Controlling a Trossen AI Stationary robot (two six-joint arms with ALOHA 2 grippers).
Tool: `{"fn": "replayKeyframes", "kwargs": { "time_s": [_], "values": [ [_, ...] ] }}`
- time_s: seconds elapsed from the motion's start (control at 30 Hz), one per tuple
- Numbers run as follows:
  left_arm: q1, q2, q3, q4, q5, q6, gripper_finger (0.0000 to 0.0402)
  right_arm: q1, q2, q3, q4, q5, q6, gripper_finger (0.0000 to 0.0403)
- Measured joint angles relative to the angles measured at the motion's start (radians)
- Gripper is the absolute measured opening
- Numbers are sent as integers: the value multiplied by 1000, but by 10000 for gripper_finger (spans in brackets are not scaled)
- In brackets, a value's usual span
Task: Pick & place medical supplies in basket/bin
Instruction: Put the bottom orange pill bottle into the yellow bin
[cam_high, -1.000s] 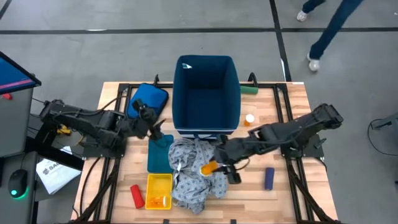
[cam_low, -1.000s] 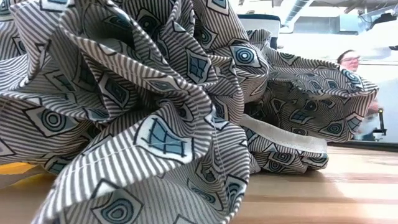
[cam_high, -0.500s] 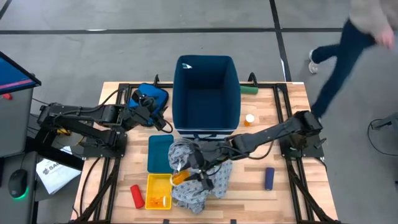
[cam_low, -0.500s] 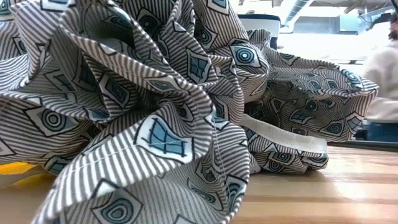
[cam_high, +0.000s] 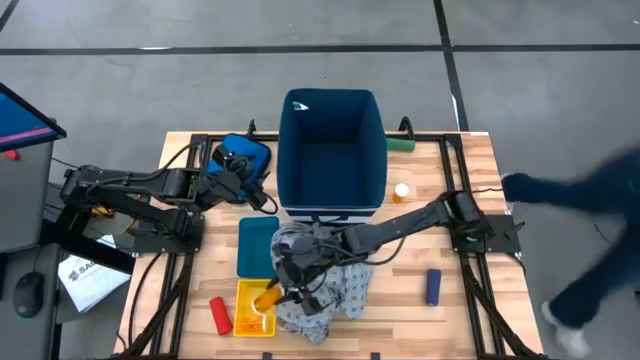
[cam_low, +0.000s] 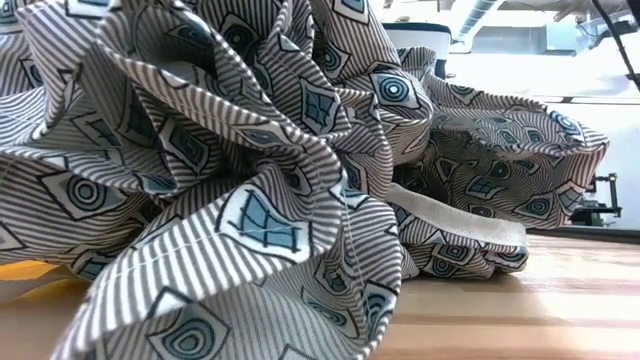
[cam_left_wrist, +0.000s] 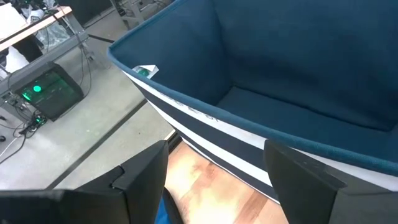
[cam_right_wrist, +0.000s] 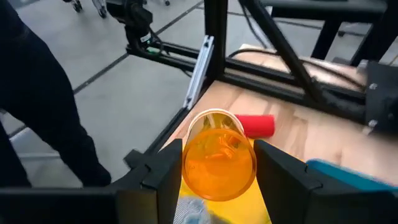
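My right gripper (cam_high: 277, 292) reaches across the grey patterned gown (cam_high: 325, 278) and is shut on a small orange pill bottle (cam_right_wrist: 217, 163) above the yellow tray (cam_high: 252, 292). The gown lies crumpled on the table in front of the navy-blue bin (cam_high: 333, 150) and fills the low view (cam_low: 260, 180). My left gripper (cam_high: 243, 176) is open and hovers by the bin's left side, over the blue pouch (cam_high: 238, 155); its wrist view looks into the bin (cam_left_wrist: 292, 68). A red cylinder (cam_high: 219, 314), a dark-blue cylinder (cam_high: 432, 286), a green cylinder (cam_high: 401, 144) and a white-capped bottle (cam_high: 401, 190) lie on the table. My right gripper pinches the orange pill bottle by its round side wall (cam_right_wrist: 189, 158), one finger on each side. The bottle lies along the fingers, with one round end facing the wrist camera. It is lifted clear, over the yellow tray (cam_right_wrist: 221, 210).
A flat teal tray (cam_high: 257, 243) lies between the bin and the yellow tray. More orange pieces lie in the yellow tray (cam_high: 249, 322). The red cylinder (cam_right_wrist: 256, 124) lies beyond it near the table's edge. A person (cam_high: 590, 230) walks past the table's right side.
My right gripper has carried the orange bottle from over the gown toward the table's left and near edges, ending over the yellow tray. My left gripper has moved toward the far edge, beside the bin. A person has walked along the table's right side.
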Motion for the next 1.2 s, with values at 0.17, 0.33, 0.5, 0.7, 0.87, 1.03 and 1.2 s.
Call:
{"fn": "replayKeyframes", "kwargs": {
  "time_s": [0.17, 0.33, 0.5, 0.7, 0.87, 1.03, 1.2],
  "values": [
    [0, 0, 0, -1, 0, 0, 254, -2, 89, 101, -68, -6, -26, 175],
    [0, 0, 0, -2, 0, 0, 254, -4, 152, 172, -105, -5, -44, 175],
    [0, 0, 0, -2, 0, -1, 254, -2, 184, 196, -136, -4, -60, 175],
    [0, 0, 0, -3, 0, -8, 254, -7, 183, 198, -204, 36, -146, 175],
    [0, 0, 0, -2, 0, -26, 254, -20, 183, 198, -226, 52, -185, 175],
    [0, 0, 0, -2, 0, -27, 254, -35, 183, 198, -233, 62, -203, 179],
    [0, 0, 0, -2, 0, -27, 254, -41, 183, 198, -241, 61, -226, 183]
  ]
}}
